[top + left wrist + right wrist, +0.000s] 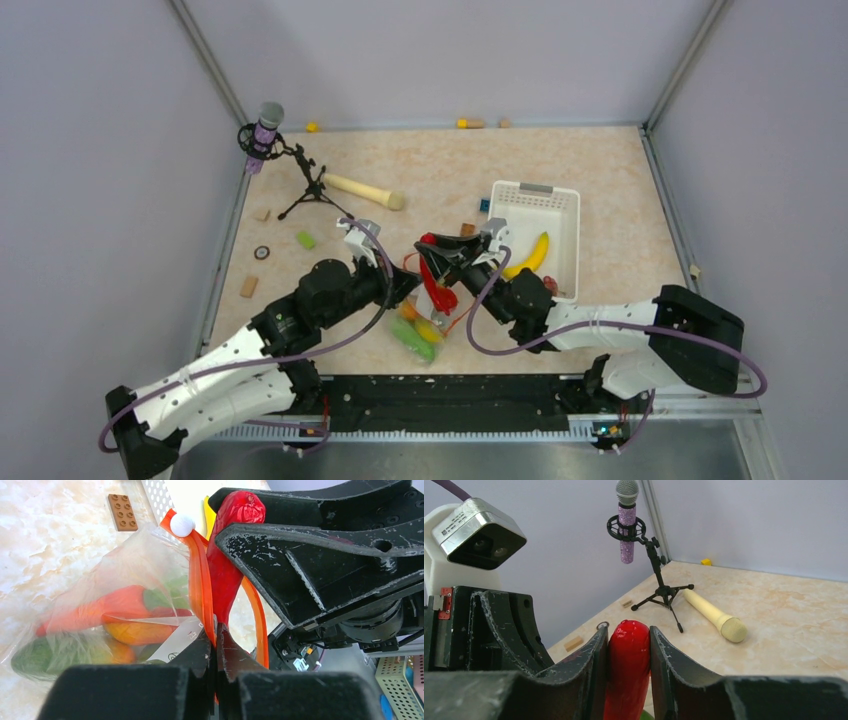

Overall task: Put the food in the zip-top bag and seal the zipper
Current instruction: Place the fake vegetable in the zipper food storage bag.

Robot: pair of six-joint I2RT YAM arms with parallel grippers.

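**Red pepper held at the open mouth of the zip-top bag**

The desk (620, 190) carries the whole scene. On its right side stands the white basket (566, 235), with the banana (530, 255) inside it, not yet bagged. The zip-top bag (100, 575) lies near the front edge between your two arms, its mouth turned up toward them. A cucumber (45, 655) and orange and red pieces show through its clear wall.

Your left gripper (216, 642) is closed tight. Its jaws meet with only one lip of the zipper (200, 585) pinched between them. This hold appears to lift that lip so the mouth gapes, and the other lip bows away to the right.

Your right gripper (629, 647) clamps the red pepper (628, 665), its jaws parted only by the pepper's width. It grips the upper body, so the tapered end hangs down. In the left wrist view that end sits between the two orange-red lips, and its depth inside cannot be told.

The white slider knob (181, 525) rests at the strip's far end, so sealing is judged not begun. A brown block (122, 512) lies beyond the bag, apart from it.
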